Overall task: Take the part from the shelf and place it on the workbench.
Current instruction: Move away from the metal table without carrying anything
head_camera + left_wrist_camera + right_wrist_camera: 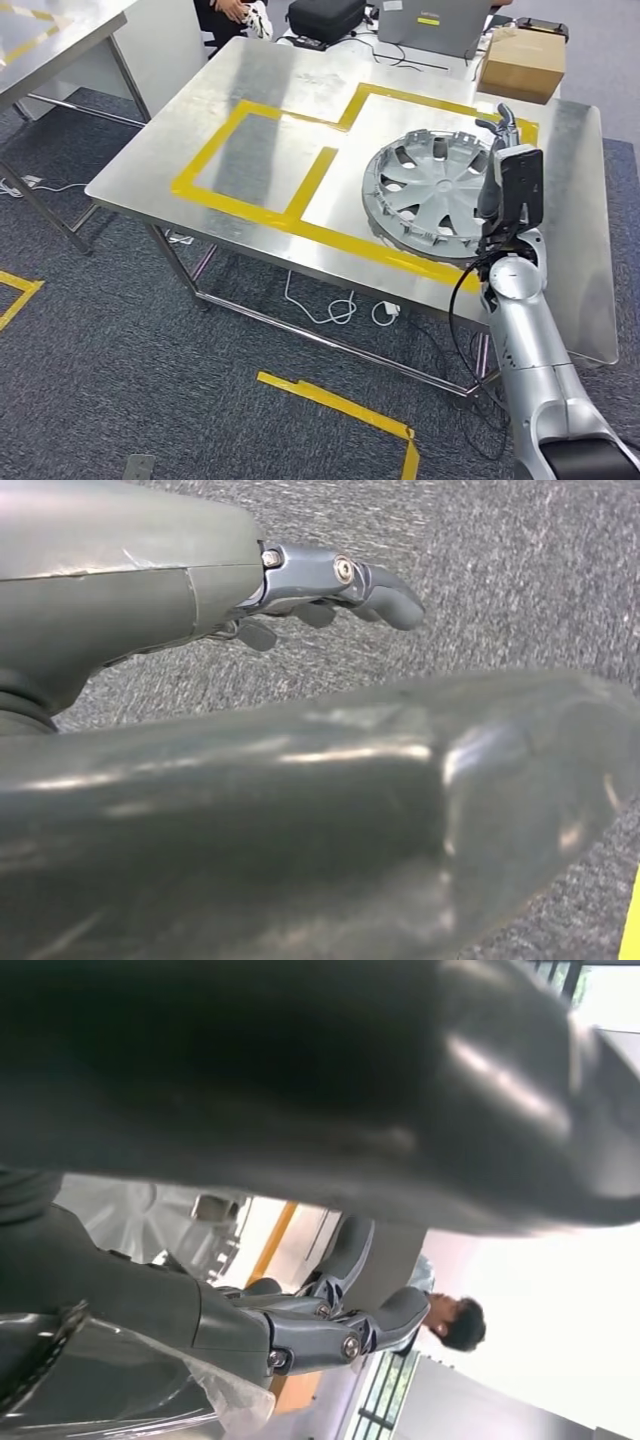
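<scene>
Fingers (504, 122) of right hand (500, 150) spread, at wheel cover's (426, 195) right rim on workbench (226, 100).

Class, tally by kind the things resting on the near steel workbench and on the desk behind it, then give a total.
Wheel covers: 1
Cardboard boxes: 1
Black cases: 1
Laptops: 1
Total: 4
</scene>
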### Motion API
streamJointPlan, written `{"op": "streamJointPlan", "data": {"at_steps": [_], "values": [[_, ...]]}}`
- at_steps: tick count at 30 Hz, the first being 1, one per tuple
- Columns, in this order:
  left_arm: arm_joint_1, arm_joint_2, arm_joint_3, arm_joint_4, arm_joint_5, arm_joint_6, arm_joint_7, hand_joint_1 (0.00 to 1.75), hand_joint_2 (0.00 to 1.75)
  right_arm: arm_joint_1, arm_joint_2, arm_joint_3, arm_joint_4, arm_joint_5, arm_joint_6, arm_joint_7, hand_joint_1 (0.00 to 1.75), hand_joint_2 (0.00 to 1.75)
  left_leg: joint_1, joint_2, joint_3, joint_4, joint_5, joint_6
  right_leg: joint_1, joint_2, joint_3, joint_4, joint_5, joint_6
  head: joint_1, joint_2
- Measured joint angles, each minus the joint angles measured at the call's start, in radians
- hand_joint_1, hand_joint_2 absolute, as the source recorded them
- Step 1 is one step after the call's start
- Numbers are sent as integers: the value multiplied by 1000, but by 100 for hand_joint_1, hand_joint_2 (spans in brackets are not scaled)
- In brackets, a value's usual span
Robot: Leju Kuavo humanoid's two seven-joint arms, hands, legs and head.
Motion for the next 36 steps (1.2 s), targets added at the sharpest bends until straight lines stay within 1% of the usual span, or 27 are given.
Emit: {"op": "streamJointPlan", "data": {"at_steps": [1, 2, 3, 5, 6, 7, 8, 9, 10, 11, 12, 13, 15, 16, 17, 18, 19, 21, 22, 23, 24, 25, 26, 27, 28, 30, 36], "values": [[0, 1, 0, 0, 0, 0, 0, 0, 0, 1, 0, 0, -2, 0, 0, 0, 0, 0, 0, 0, -2, 6, -6, -5, -2, 0, 1, -1, 1, -6, 0, 0], [0, 1, 0, 0, 0, 0, 0, 0, 0, 1, 0, 0, -5, 0, 0, -1, 0, 0, 1, 0, -9, 25, -21, -10, -4, -1, 2, -3, 3, -12, -2, 0], [0, 1, 0, 0, 0, 0, 0, 0, 0, 0, 0, 0, -7, 0, 0, -1, 0, 0, 2, 1, -26, 66, -47, -15, -6, -2, 3, -5, 4, -17, -3, 0], [0, 1, 0, 0, -1, 0, 0, 0, 0, 2, 0, 0, -9, 0, 0, -1, 0, 0, 5, 1, -84, 200, -113, -22, -6, -2, 3, -4, 4, -22, -6, 0], [1, 1, 0, 0, -1, 0, 0, 0, 0, 3, 0, 0, -9, 0, 0, -1, 0, 0, 6, 1, -112, 262, -135, -24, -5, -2, 3, -4, 4, -23, -5, 0], [2, 1, 1, 0, -1, 0, 0, 0, 0, 5, 0, 0, -9, 0, 1, -1, 0, 0, 6, 1, -127, 294, -138, -24, -5, -2, 3, -4, 3, -23, -5, 0], [2, 1, 1, 0, -1, 0, 0, 0, 0, 6, 0, 0, -9, 0, 1, -1, 0, 0, 6, 1, -124, 285, -121, -23, -5, -1, 4, -3, 3, -23, -6, 0], [2, 1, 1, 0, -1, 0, 0, 0, 0, 7, 0, 0, -10, 0, 1, -1, 0, 0, 6, 1, -102, 236, -87, -20, -5, 0, 5, -3, 3, -22, -6, 0], [1, 1, 2, 0, -1, 0, 0, 0, 0, 7, 0, 0, -10, 0, 2, -1, 0, 0, 6, 1, -69, 163, -47, -15, -4, 0, 7, -3, 2, -21, -6, 0], [1, 2, 2, 0, -1, 0, 0, 0, 0, 7, 0, 0, -11, 0, 2, -1, 0, 0, 4, 1, -36, 91, -19, -10, -3, 0, 7, -3, 1, -19, -6, 0], [0, 2, 3, 0, -1, -1, -1, 0, 0, 7, 0, 0, -12, 0, 2, -1, 0, 0, 2, 1, -13, 39, -3, -7, -1, 0, 5, -2, 1, -15, -5, 0], [1, 2, 4, 0, -1, -3, -3, 0, 0, 7, 0, 0, -12, -1, 1, -2, 0, 0, 0, 1, -1, 10, 2, -4, 0, 0, 3, -1, 1, -11, -4, 0], [2, 2, 5, 0, -1, -5, -5, 0, 0, 7, 0, 0, -15, -2, 1, -9, 0, 0, -2, 0, -1, 1, -1, 2, -1, 0, 0, -3, 2, 0, -4, 0], [3, 2, 5, 0, 0, -5, -6, 0, 0, 8, 0, 0, -19, -4, 0, -14, 0, 0, -1, 1, 0, -3, 1, 7, -2, 0, -3, -1, -1, 5, -4, 0], [2, 2, 6, 0, 0, -5, -6, 0, 0, 9, 0, 0, -25, -5, 0, -19, 0, 0, 0, 1, 1, -6, 3, 14, -3, 0, -9, 12, -11, 10, -4, 0], [1, 2, 6, 0, 1, -4, -6, 0, 0, 10, 0, 0, -33, -7, -2, -23, 0, 0, 2, 1, 2, -10, 6, 20, -3, 0, -24, 42, -32, 14, -3, 0], [0, 3, 6, 0, 1, -4, -6, 0, 0, 11, 0, -1, -39, -9, -3, -26, 0, 0, 3, 2, 3, -12, 7, 25, -4, -1, -49, 95, -61, 17, -2, 0], [1, 4, 6, 0, 2, -4, -6, 0, 0, 17, 0, -1, -48, -10, -3, -28, 0, 0, 3, 1, 2, -11, 7, 29, -4, -1, -114, 232, -120, 23, -1, 0], [2, 3, 7, 0, 2, -4, -5, 0, 0, 23, 0, -1, -51, -11, -3, -28, 0, 0, 3, 1, 2, -11, 7, 29, -4, -1, -137, 278, -132, 25, -1, 0], [3, 2, 7, 0, 3, -4, -4, 0, 0, 29, 0, -1, -55, -11, -3, -28, 0, 0, 3, 1, 2, -10, 6, 29, -4, -1, -142, 286, -123, 26, -1, 0], [3, 1, 7, 0, 3, -4, -3, 0, 0, 32, 0, -1, -60, -10, -3, -28, 0, 0, 3, 1, 3, -10, 6, 28, -4, -1, -125, 249, -96, 26, -1, 0], [3, 0, 7, 0, 4, -4, -1, 0, 0, 33, 0, -1, -65, -10, -3, -29, 0, 0, 3, 1, 4, -8, 5, 27, -5, -2, -91, 181, -58, 25, 0, 0], [2, 0, 7, 0, 5, -4, 0, 0, 0, 33, 0, -1, -71, -10, -3, -29, 0, 0, 2, 1, 4, -7, 3, 24, -4, -3, -54, 108, -30, 23, -1, 0], [2, -1, 7, 0, 6, -5, 1, 0, 0, 32, 0, -1, -76, -10, -2, -29, 0, 0, 1, 1, 3, -3, 1, 20, -3, -2, -21, 48, -12, 19, -1, 0], [1, -1, 8, 0, 7, -5, 2, 0, 0, 32, 0, -1, -79, -10, -2, -30, 0, 0, -1, 1, 2, -1, 0, 16, -2, -2, -1, 13, -5, 16, -2, 0], [1, -1, 8, 0, 10, -7, 3, 0, 0, 32, 0, 0, -82, -10, -2, -30, 0, 0, -3, 1, -1, 2, 0, 11, -1, -1, 8, -1, -7, 11, -3, 0], [1, -1, 8, 0, 11, -7, 3, 0, 0, 35, 0, 0, -83, -10, -2, -30, 0, 0, -3, 1, -2, 1, 2, 8, 0, -1, 7, 0, -7, 9, -3, 0]]}}
